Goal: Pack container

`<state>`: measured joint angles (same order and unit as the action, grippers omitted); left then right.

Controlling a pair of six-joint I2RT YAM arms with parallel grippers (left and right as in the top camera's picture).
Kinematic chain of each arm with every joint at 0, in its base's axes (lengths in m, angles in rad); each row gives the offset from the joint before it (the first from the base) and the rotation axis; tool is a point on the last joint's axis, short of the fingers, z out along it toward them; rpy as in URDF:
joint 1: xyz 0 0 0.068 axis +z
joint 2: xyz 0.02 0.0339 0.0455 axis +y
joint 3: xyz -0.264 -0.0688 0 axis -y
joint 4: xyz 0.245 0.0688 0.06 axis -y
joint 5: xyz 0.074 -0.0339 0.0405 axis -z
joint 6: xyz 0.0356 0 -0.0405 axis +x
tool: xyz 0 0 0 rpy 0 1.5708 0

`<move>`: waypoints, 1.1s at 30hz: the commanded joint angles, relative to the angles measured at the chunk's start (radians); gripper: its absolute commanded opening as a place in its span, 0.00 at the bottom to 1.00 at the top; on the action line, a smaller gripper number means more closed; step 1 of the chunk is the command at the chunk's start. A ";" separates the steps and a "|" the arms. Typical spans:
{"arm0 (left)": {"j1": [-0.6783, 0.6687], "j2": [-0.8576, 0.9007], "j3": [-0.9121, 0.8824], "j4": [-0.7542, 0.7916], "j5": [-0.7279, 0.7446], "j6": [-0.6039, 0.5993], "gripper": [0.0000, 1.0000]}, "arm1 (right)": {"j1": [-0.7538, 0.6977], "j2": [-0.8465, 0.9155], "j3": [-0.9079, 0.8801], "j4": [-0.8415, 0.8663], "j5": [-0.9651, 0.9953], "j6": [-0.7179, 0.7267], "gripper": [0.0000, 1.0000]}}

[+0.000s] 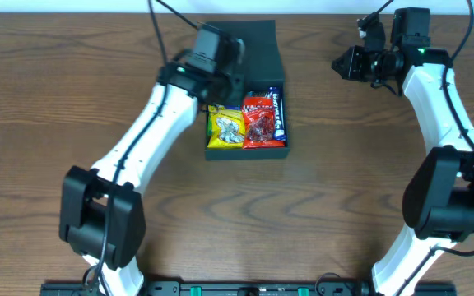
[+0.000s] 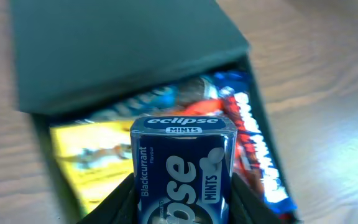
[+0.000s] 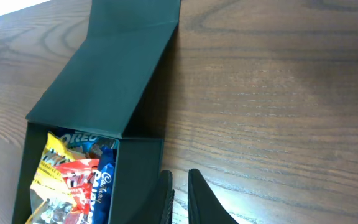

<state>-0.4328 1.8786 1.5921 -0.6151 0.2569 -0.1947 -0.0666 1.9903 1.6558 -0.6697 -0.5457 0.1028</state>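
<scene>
The container is a dark teal-green box at the table's back middle, its flap lid open toward the rear. Inside lie a yellow packet, a red packet and a blue Cadbury bar. My left gripper is shut on a blue Eclipse mints tin and holds it above the box's open compartment. In the overhead view it hovers over the box's rear left. My right gripper is slightly open and empty, low over the wood just right of the container.
The brown wooden table surrounds the box. The right arm reaches in from the right edge, with its gripper to the right of the lid. The left arm crosses diagonally from the front left.
</scene>
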 commanded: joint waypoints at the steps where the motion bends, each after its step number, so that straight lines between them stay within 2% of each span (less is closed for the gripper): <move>1: -0.038 0.027 0.007 -0.015 0.003 -0.131 0.06 | 0.008 -0.026 0.022 0.000 0.000 0.008 0.10; 8: -0.060 0.027 0.007 -0.036 0.003 -0.166 0.06 | 0.008 -0.026 0.022 0.000 0.022 0.004 0.11; 9: -0.060 0.027 0.007 -0.038 0.003 -0.165 0.32 | 0.008 -0.026 0.022 0.000 0.023 0.004 0.12; 10: -0.059 0.027 0.007 -0.038 0.003 -0.165 0.64 | 0.007 -0.026 0.022 0.000 0.023 0.004 0.13; 12: -0.058 0.027 0.008 -0.037 0.002 -0.164 0.95 | 0.007 -0.026 0.022 0.001 0.023 0.004 0.13; 17: -0.024 0.026 0.008 0.002 -0.001 -0.127 0.95 | 0.008 -0.026 0.022 0.000 0.022 0.005 0.14; 20: 0.028 0.023 0.008 0.023 0.031 -0.127 0.95 | 0.008 -0.026 0.022 0.000 0.010 0.010 0.41; 24: 0.124 0.023 0.008 0.063 0.163 -0.127 0.95 | 0.008 -0.026 0.022 0.000 -0.012 0.081 0.54; 25: 0.171 0.023 0.008 0.084 0.206 -0.127 0.95 | 0.008 -0.026 0.022 0.000 -0.012 0.118 0.54; 27: 0.238 0.023 0.008 0.107 0.235 -0.127 0.66 | 0.008 -0.026 0.022 0.000 -0.012 0.150 0.49; 29: 0.287 0.023 0.008 0.122 0.234 -0.127 0.45 | 0.008 -0.026 0.022 0.000 -0.012 0.167 0.48; 30: 0.309 0.023 0.008 0.129 0.234 -0.127 0.39 | 0.008 -0.026 0.022 0.000 -0.012 0.167 0.50; 31: 0.333 0.023 0.008 0.135 0.234 -0.127 0.34 | 0.008 -0.026 0.022 0.000 -0.012 0.167 0.57; 33: 0.381 0.023 0.008 0.149 0.233 -0.127 0.24 | 0.008 -0.026 0.022 0.000 -0.012 0.180 0.60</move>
<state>-0.0956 1.8984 1.5921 -0.4767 0.4641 -0.3351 -0.0666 1.9903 1.6558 -0.6693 -0.5453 0.2459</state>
